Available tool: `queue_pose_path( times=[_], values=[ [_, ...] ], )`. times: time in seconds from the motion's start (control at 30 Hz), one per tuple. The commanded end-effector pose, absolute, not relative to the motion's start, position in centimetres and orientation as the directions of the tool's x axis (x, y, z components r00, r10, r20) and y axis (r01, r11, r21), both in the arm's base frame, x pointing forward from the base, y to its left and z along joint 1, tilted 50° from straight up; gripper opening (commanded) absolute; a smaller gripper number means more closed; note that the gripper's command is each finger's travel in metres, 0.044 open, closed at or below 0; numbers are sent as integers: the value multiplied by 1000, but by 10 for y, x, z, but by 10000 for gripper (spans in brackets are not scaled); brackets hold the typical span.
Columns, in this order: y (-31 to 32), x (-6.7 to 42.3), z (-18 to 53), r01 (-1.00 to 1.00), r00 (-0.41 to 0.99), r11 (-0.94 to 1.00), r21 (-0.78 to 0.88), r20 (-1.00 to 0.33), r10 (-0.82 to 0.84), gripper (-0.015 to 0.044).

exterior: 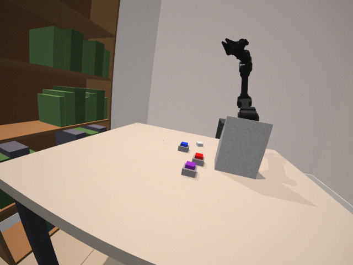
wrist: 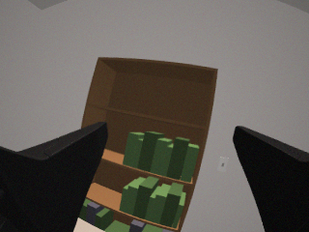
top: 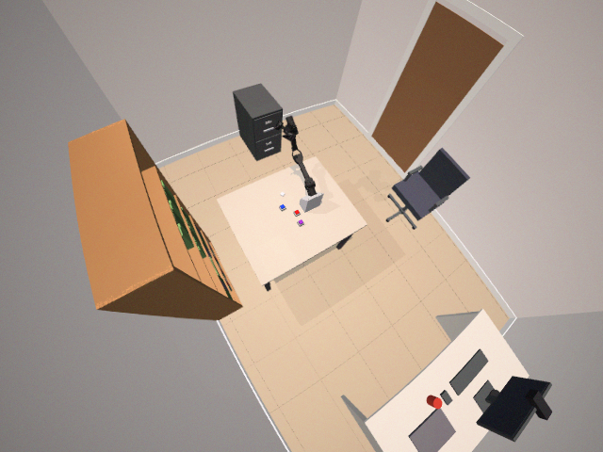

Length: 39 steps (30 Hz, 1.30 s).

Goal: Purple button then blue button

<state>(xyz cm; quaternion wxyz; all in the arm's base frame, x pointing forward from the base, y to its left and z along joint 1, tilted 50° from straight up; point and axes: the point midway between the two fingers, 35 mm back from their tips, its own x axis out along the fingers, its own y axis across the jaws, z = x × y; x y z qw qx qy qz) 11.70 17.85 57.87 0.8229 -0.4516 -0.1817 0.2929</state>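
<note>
The gripper [exterior: 228, 45] stood wide and empty, raised high above the table [exterior: 113, 185]. The purple button [exterior: 190, 165], red button [exterior: 198, 155] and blue button [exterior: 183, 144] sat well below it.

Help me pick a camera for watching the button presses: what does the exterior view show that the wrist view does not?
Only the exterior view shows the purple button, blue button, red button, a white block and a large grey box. Only the wrist view shows the gripper close up, jaws wide apart with nothing between them. Both show the bookshelf with green books, and the table.
</note>
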Motion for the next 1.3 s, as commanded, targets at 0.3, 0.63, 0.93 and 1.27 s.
queue_pose_path(
  times=[0.3, 0.63, 0.93, 1.27],
  values=[
    [315, 152, 440, -549, 781, 348, -760, -318, 538, 400],
    [361, 187, 309, -655, 756, 399, -642, -557, 344, 400],
    [357, 213, 182, -657, 681, 515, -550, -726, 92, 400],
    [302, 224, 46, -523, 521, 665, -533, -817, -246, 400]
  ],
)
